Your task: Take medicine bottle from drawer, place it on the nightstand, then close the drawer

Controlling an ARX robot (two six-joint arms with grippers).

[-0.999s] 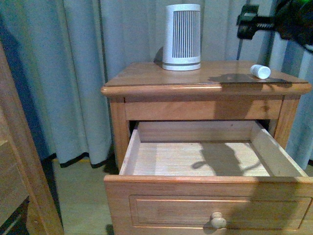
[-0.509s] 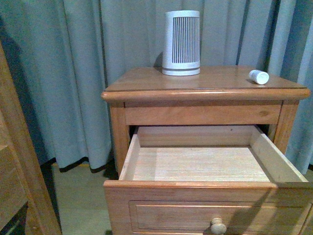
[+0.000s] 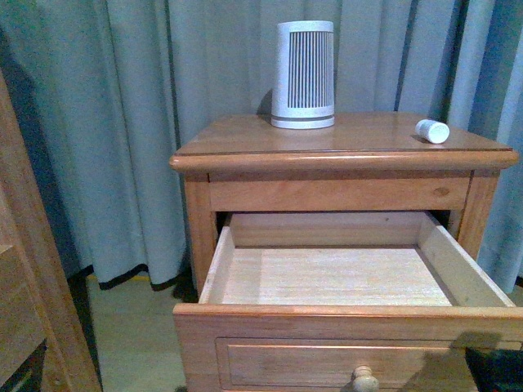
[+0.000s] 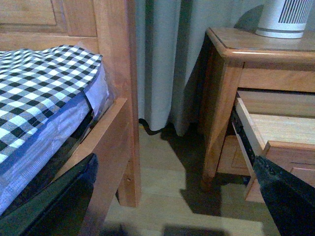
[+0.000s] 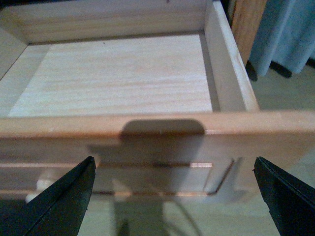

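The tiny white cylindrical plastic medicine bottle (image 3: 432,131) lies on its side near the right edge of the small orange-brown wooden nightstand (image 3: 245,151), well apart from the white-and-grey ribbed tapered device (image 3: 303,74) standing at the back. The upper drawer of warm orange-brown wood (image 3: 351,322) (pale interior bare) hangs pulled out, so judging by this, only the closing is left. The right gripper (image 5: 172,196), fingers spread wide and holding nothing, faces the drawer front from just outside. The left gripper (image 4: 172,196), equally splayed and empty, idles beside the wooden bed frame (image 4: 115,98) with its checked bedding (image 4: 39,88). A second ago the right arm was up over the bottle; it has since dropped low.
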